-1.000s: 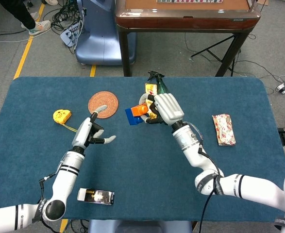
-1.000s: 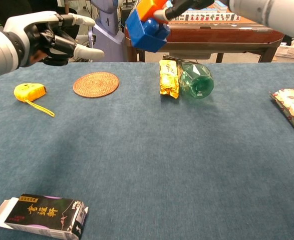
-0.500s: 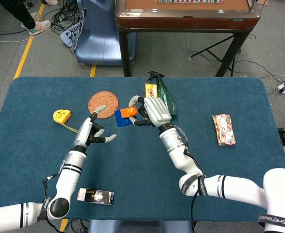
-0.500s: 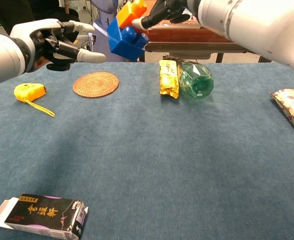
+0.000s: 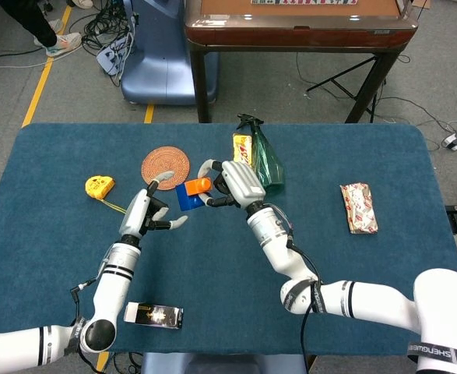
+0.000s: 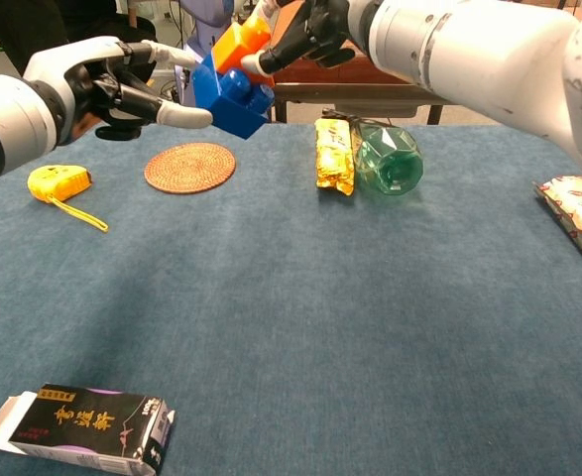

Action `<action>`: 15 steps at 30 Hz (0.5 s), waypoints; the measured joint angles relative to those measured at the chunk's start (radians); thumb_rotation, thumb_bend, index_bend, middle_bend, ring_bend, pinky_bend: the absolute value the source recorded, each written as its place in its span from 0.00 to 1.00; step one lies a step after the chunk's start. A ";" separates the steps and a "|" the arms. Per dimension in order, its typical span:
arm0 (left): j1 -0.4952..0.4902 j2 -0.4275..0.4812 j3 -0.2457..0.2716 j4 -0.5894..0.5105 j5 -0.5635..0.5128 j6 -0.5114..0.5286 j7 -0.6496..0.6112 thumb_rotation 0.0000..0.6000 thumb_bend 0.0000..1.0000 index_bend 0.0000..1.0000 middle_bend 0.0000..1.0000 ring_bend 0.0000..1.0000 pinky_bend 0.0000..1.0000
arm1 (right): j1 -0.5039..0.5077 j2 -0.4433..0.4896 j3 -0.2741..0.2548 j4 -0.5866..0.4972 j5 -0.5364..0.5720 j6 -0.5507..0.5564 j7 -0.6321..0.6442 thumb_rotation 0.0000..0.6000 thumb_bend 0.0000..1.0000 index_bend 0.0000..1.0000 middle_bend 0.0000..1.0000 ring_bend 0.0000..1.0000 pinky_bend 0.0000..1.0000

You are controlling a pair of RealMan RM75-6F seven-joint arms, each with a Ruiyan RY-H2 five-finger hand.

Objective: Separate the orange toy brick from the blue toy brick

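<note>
An orange toy brick (image 5: 198, 185) (image 6: 239, 42) sits joined on top of a blue toy brick (image 5: 188, 197) (image 6: 230, 96). My right hand (image 5: 233, 181) (image 6: 310, 27) holds the pair in the air above the table, pinching the orange brick. My left hand (image 5: 149, 212) (image 6: 112, 79) is raised just left of the bricks with fingers spread and nothing in it. Its fingertips (image 6: 193, 118) reach close to the blue brick; I cannot tell if they touch it.
On the blue table (image 5: 212, 265) lie a woven coaster (image 5: 165, 164), a yellow tape measure (image 5: 99, 185), a gold snack pack (image 6: 334, 153) beside a green bottle (image 6: 388, 159), a wrapped snack (image 5: 358, 207) and a dark box (image 6: 80, 423) near the front edge.
My right hand has carried the joined bricks leftward, close to my left hand. The left hand has edged slightly toward them and stays spread.
</note>
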 measured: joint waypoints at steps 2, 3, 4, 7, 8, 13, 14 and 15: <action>-0.003 -0.006 0.004 0.006 0.004 0.010 0.017 1.00 0.00 0.24 1.00 1.00 1.00 | 0.000 -0.001 0.001 -0.001 0.001 -0.004 0.006 1.00 0.35 0.76 1.00 1.00 1.00; -0.005 -0.008 0.006 0.008 0.005 0.014 0.026 1.00 0.00 0.25 1.00 1.00 1.00 | 0.000 -0.001 0.002 -0.001 0.002 -0.005 0.008 1.00 0.35 0.76 1.00 1.00 1.00; -0.006 -0.011 0.007 0.011 0.005 0.018 0.034 1.00 0.00 0.27 1.00 1.00 1.00 | -0.001 0.000 0.003 -0.003 0.002 -0.007 0.011 1.00 0.35 0.76 1.00 1.00 1.00; -0.012 -0.022 0.008 0.020 -0.003 0.028 0.054 1.00 0.00 0.31 1.00 1.00 1.00 | -0.002 0.002 0.003 -0.006 0.004 -0.013 0.017 1.00 0.35 0.76 1.00 1.00 1.00; -0.013 -0.025 0.007 0.022 -0.006 0.030 0.057 1.00 0.00 0.32 1.00 1.00 1.00 | -0.003 0.003 0.002 -0.007 0.004 -0.013 0.018 1.00 0.35 0.76 1.00 1.00 1.00; -0.016 -0.040 0.001 0.030 -0.005 0.038 0.058 1.00 0.00 0.39 1.00 1.00 1.00 | -0.004 0.006 0.000 -0.008 0.010 -0.025 0.024 1.00 0.35 0.76 1.00 1.00 1.00; -0.015 -0.043 0.000 0.032 -0.001 0.040 0.054 1.00 0.00 0.39 1.00 1.00 1.00 | -0.004 0.006 -0.001 -0.008 0.011 -0.026 0.025 1.00 0.35 0.76 1.00 1.00 1.00; -0.015 -0.045 0.000 0.032 0.002 0.041 0.051 1.00 0.00 0.40 1.00 1.00 1.00 | -0.004 0.006 -0.001 -0.007 0.011 -0.027 0.026 1.00 0.35 0.76 1.00 1.00 1.00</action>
